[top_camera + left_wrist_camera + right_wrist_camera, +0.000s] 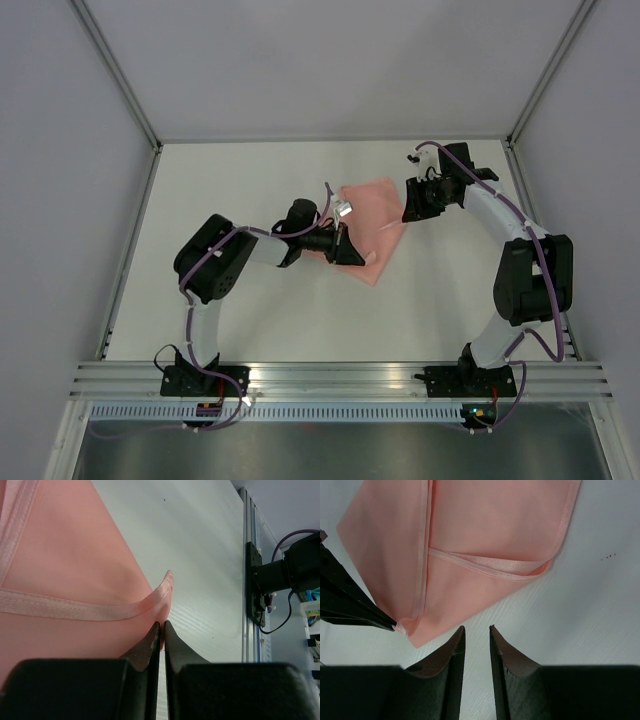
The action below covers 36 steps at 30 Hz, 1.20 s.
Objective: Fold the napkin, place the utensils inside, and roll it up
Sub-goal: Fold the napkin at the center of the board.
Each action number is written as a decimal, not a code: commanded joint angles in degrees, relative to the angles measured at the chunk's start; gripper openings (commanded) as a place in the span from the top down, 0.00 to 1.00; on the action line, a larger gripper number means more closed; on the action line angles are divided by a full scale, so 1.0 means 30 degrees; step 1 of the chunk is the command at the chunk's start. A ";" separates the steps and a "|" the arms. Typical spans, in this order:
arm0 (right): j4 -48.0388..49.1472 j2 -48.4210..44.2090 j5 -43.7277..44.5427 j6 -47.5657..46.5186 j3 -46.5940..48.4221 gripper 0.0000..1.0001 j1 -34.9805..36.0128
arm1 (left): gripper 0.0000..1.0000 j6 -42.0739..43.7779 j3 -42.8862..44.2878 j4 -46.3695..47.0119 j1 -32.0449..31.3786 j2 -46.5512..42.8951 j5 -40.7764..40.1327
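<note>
The napkin (375, 215) lies folded on the white table, right of centre, its pale pink hems crossing in the right wrist view (490, 525). My left gripper (162, 624) is shut on a corner of the napkin (75, 570), a sliver of pink cloth caught between its tips; from above it sits at the cloth's near-left edge (350, 255). My right gripper (476, 628) is open over bare table just off the cloth's edge, with nothing between its fingers; from above it hangs at the napkin's right side (413, 210). The utensils are out of view.
Grey walls and metal frame posts (120, 80) enclose the table on three sides. An aluminium rail (340, 375) with both arm bases runs along the near edge. The right arm's base (260, 590) shows in the left wrist view.
</note>
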 commanded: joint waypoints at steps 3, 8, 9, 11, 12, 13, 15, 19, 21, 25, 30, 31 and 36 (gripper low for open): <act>0.0200 -0.0020 0.0443 0.0008 -0.0087 0.68 0.0119 | 0.85 0.1442 0.0800 -0.0521 -0.0430 0.0591 0.0119; 0.0200 0.0214 0.0589 -0.0051 -0.0058 0.68 0.0119 | 0.75 0.1558 0.0860 -0.0491 -0.0869 0.0680 0.0266; 0.0200 0.0272 0.0590 -0.0051 -0.0058 0.68 0.0148 | 0.74 0.1588 0.0831 -0.0492 -0.0957 0.0622 0.0294; 0.0200 0.0302 0.0619 -0.0022 -0.0058 0.68 0.0119 | 0.71 0.1646 0.0801 -0.0521 -0.0987 0.0533 0.0178; 0.0200 0.0302 0.0619 -0.0050 -0.0058 0.68 0.0119 | 0.70 0.1676 0.0801 -0.0608 -0.1016 0.0475 0.0091; 0.0200 0.0273 0.0648 -0.0022 -0.0058 0.68 0.0119 | 0.70 0.1676 0.0772 -0.0580 -0.1016 0.0359 0.0032; 0.0200 0.0360 0.0619 0.0008 -0.0087 0.68 0.0119 | 0.69 0.1588 0.0772 -0.0521 -0.1016 0.0183 0.0031; 0.0025 0.0798 0.0794 -0.0021 -0.0175 0.68 0.0148 | 0.69 0.0974 0.0567 0.0152 -0.0929 -0.1365 -0.0785; -0.0034 0.1033 0.0882 -0.0022 -0.0175 0.68 0.0148 | 0.67 0.0535 0.0654 0.0182 -0.0725 -0.2100 -0.1866; -0.0093 0.1852 0.1145 0.0066 -0.0292 0.68 0.0119 | 0.65 -0.0343 0.0597 -0.0491 0.0446 -0.4063 -0.4766; 0.0082 0.2556 0.2170 0.0213 -0.0409 0.70 0.0148 | 0.66 -0.0930 0.1559 -0.6046 0.2230 -0.5093 -1.1590; 0.0083 0.2674 0.2230 0.0242 -0.0409 0.70 0.0148 | 0.71 -0.1164 0.2230 -0.7044 0.2497 -0.4918 -1.2470; 0.0199 0.3406 0.3135 0.0535 -0.0468 0.72 0.0148 | 0.80 -0.1517 0.3026 -1.0216 0.3495 -0.3631 -1.5201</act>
